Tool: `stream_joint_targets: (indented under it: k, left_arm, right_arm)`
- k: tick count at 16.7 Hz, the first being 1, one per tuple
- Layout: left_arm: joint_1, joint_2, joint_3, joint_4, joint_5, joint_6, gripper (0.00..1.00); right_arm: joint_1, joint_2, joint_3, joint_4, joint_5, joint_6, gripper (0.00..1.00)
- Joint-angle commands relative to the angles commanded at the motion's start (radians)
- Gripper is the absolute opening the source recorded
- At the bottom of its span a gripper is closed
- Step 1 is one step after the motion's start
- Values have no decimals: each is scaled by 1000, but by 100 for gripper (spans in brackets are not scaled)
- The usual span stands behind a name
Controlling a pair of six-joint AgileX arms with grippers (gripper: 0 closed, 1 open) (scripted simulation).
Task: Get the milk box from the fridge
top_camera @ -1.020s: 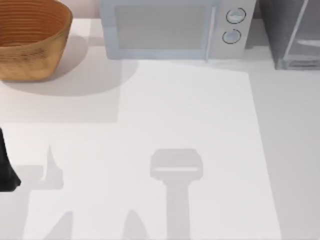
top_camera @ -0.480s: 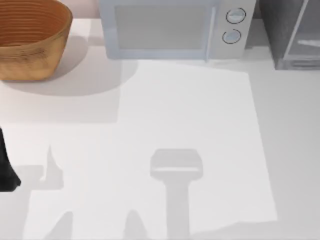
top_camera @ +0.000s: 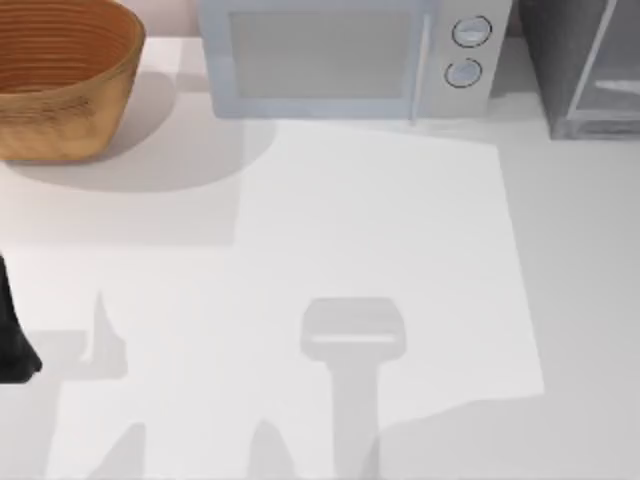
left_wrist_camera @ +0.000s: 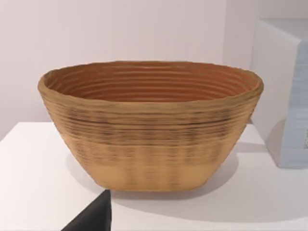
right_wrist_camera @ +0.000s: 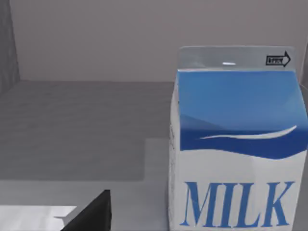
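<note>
Since a moment before, only a grey shadow had crept up the counter (top_camera: 300, 200) by its right front corner, while the milk box (right_wrist_camera: 238, 144) stood upright inside the fridge (top_camera: 580, 70), and I could not tell how either arm's fingers stood.

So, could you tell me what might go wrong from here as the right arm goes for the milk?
The milk box stands upright on the fridge floor, close to the right wrist camera; a misjudged approach could tip it. The wall beside it leaves little room for fingers. The microwave stands right beside the fridge and could be clipped.
</note>
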Motion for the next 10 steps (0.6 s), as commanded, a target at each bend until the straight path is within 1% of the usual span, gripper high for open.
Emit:
stream_joint_targets:
  k: [4,10]
  left_arm:
    - [0,0,0,0,0,0,100]
    - [0,0,0,0,0,0,100]
  right_arm:
    - [3,20,37,-23,3,0,100]
    - [37,108,263,-152,38,-1,100]
